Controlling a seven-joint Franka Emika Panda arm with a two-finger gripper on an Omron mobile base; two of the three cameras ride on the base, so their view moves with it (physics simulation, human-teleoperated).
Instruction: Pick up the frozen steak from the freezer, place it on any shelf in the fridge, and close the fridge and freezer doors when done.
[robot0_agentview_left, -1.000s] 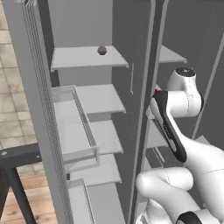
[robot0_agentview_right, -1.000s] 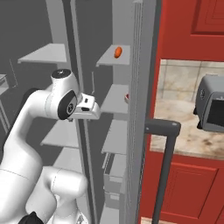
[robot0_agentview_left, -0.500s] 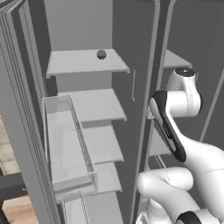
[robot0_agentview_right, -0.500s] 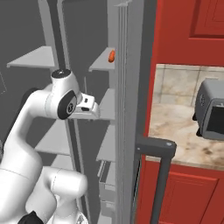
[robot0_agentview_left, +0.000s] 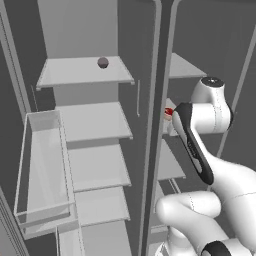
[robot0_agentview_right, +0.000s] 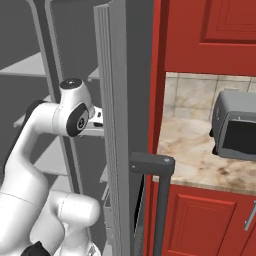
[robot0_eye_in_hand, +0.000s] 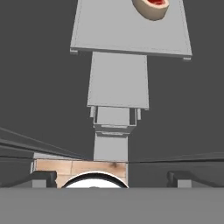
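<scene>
two dark finger tips of the gripper (robot0_eye_in_hand: 112, 177) stand far apart at the bottom of the hand view, jaws spread wide and holding nothing. beyond them the hand view runs along a stack of short narrow freezer shelves, and the frozen steak (robot0_eye_in_hand: 152, 7) lies on the nearest of these, partly cut by the frame edge, well apart from the tips.

in the left base view the steak (robot0_agentview_left: 169, 111) shows as a red patch with a pale rim on a narrow shelf of the freezer (robot0_agentview_left: 205, 75), just beside the arm's wrist. the wider fridge (robot0_agentview_left: 85, 100) stands open to the left; a small dark ball (robot0_agentview_left: 103, 62) rests on its top shelf (robot0_agentview_left: 85, 72). the fridge door (robot0_agentview_left: 42, 165) with its inner bin hangs open at the left. the freezer door (robot0_agentview_right: 125, 130) is seen edge-on in the right base view, a toaster oven (robot0_agentview_right: 235, 125) on the surface (robot0_agentview_right: 190, 155) beyond.

judgement: the steak should be rigid, light, probably slick. grip across its short width, flat faces level.
</scene>
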